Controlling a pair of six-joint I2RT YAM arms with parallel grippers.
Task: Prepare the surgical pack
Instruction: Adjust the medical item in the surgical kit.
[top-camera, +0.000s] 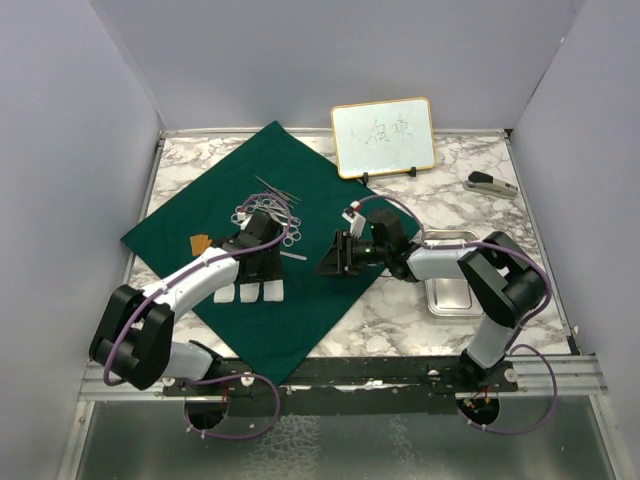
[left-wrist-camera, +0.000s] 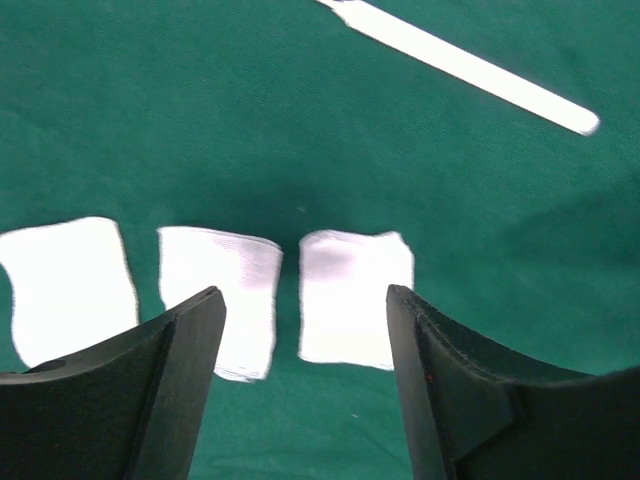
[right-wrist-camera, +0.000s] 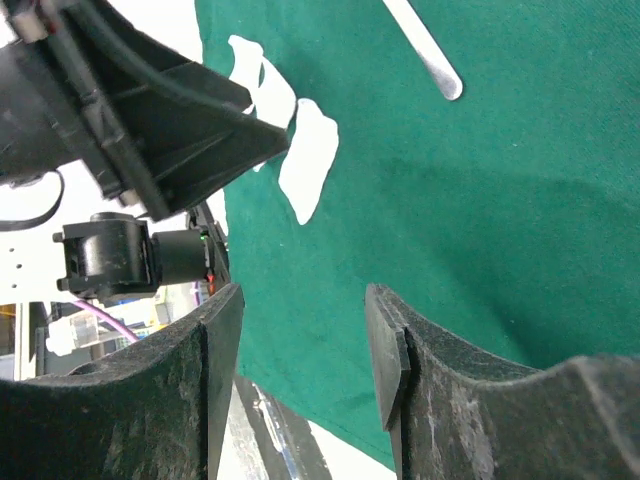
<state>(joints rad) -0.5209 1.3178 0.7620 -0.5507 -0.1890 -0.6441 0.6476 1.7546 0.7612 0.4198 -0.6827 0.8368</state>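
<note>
The dark green cloth (top-camera: 300, 300) lies diagonally across the marble table. Silver scissor-like instruments (top-camera: 268, 207) sit in a pile near its middle. Three white gauze squares (top-camera: 248, 293) form a row on the cloth; in the left wrist view they are the left gauze (left-wrist-camera: 70, 285), the middle gauze (left-wrist-camera: 225, 300) and the right gauze (left-wrist-camera: 350, 295). My left gripper (left-wrist-camera: 305, 300) hovers open just above them, holding nothing. A flat silver handle (left-wrist-camera: 470, 70) lies beyond. My right gripper (right-wrist-camera: 303, 295) is open and empty over the cloth's right part (right-wrist-camera: 450, 250). The steel tray (top-camera: 452, 297) sits on the table under the right arm.
A gold-framed whiteboard (top-camera: 383, 137) stands at the back. A small grey tool (top-camera: 490, 183) lies at the back right. An orange scrap (top-camera: 201, 243) rests on the cloth beside the left arm. The two grippers are close together, the left one (right-wrist-camera: 130, 110) filling the right wrist view's upper left.
</note>
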